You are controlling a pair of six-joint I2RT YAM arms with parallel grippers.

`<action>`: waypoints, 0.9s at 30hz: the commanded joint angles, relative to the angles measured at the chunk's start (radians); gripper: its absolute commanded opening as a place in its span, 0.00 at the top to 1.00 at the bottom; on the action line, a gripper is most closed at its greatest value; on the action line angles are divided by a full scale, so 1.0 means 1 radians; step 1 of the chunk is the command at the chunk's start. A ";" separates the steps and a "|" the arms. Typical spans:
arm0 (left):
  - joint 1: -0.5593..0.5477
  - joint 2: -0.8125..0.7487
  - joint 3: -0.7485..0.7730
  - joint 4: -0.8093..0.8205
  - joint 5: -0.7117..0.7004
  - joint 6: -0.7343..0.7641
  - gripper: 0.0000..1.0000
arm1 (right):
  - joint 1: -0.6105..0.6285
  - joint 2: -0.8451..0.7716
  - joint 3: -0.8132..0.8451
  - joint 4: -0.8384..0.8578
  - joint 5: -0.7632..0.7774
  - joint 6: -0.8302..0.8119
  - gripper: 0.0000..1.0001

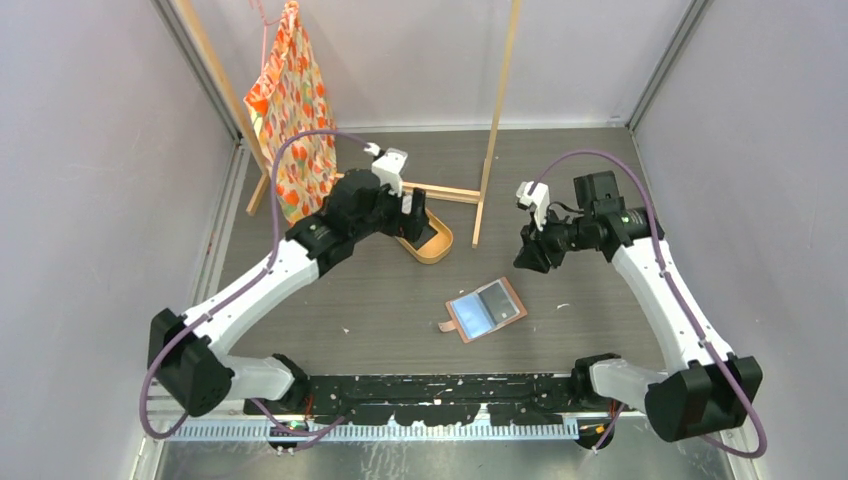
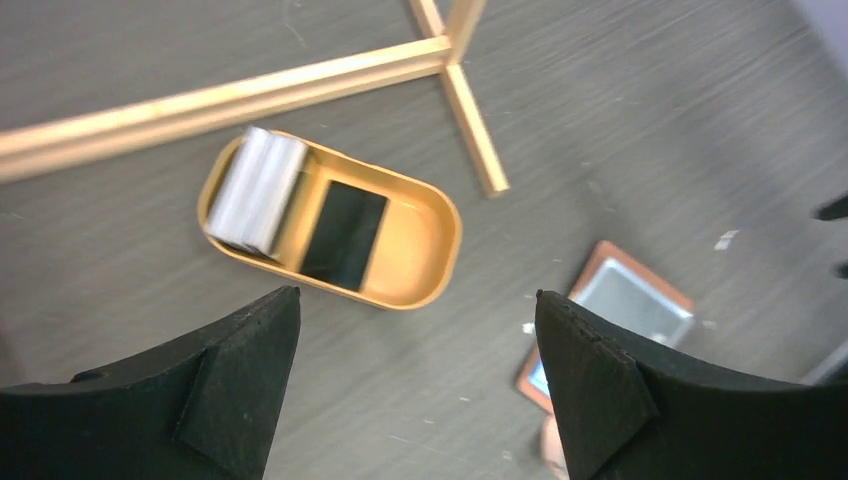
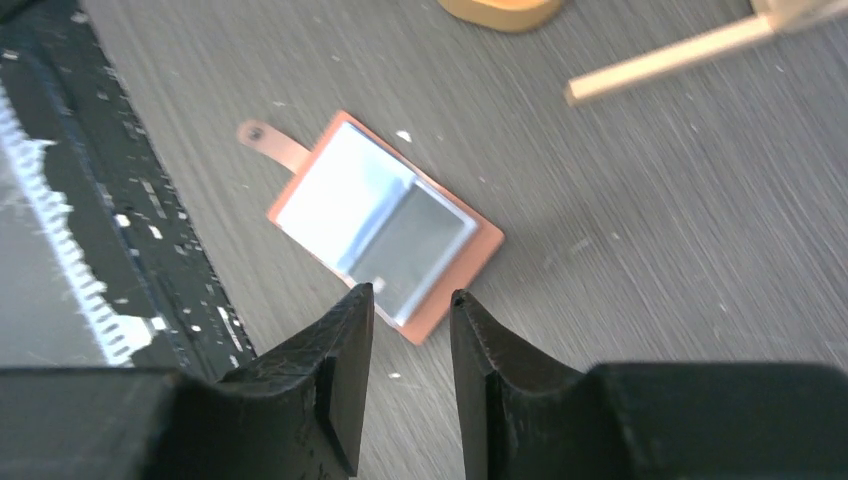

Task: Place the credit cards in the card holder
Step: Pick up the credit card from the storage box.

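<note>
The card holder lies open on the table, salmon-brown with glossy pockets and a snap tab at its left. It also shows in the right wrist view and the left wrist view. The credit cards lie in an oval tan tray: a silver-grey stack leaning at one end and a black card lying flat. My left gripper is wide open and empty, above the table just short of the tray. My right gripper is narrowly open and empty, raised above the card holder's far right edge.
A wooden rack stands at the back, its base bar right behind the tray and a post next to it. An orange patterned cloth hangs on its left. A black rail runs along the near edge.
</note>
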 commanded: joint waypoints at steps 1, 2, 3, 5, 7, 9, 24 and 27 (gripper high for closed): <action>0.007 0.123 0.129 -0.201 -0.096 0.356 0.11 | 0.003 0.072 0.082 -0.029 -0.184 -0.004 0.60; 0.007 0.158 0.174 -0.229 -0.107 0.409 0.11 | 0.004 0.090 0.115 -0.059 -0.207 -0.016 0.60; 0.007 0.203 0.219 -0.260 -0.113 0.452 0.10 | 0.004 0.108 0.140 -0.081 -0.221 -0.025 0.60; 0.007 0.289 0.310 -0.316 -0.120 0.545 0.09 | 0.004 0.129 0.174 -0.094 -0.226 -0.029 0.60; 0.006 0.379 0.406 -0.393 -0.145 0.596 0.08 | 0.004 0.143 0.189 -0.088 -0.206 -0.026 0.60; 0.006 0.474 0.512 -0.462 -0.201 0.623 0.05 | 0.004 0.148 0.192 -0.086 -0.170 -0.023 0.60; 0.004 0.875 1.094 -0.668 -0.293 0.730 0.00 | -0.215 0.189 0.113 -0.130 -0.165 -0.114 0.59; 0.005 0.872 0.984 -0.607 -0.292 0.753 0.04 | -0.253 0.220 0.104 -0.135 -0.175 -0.126 0.59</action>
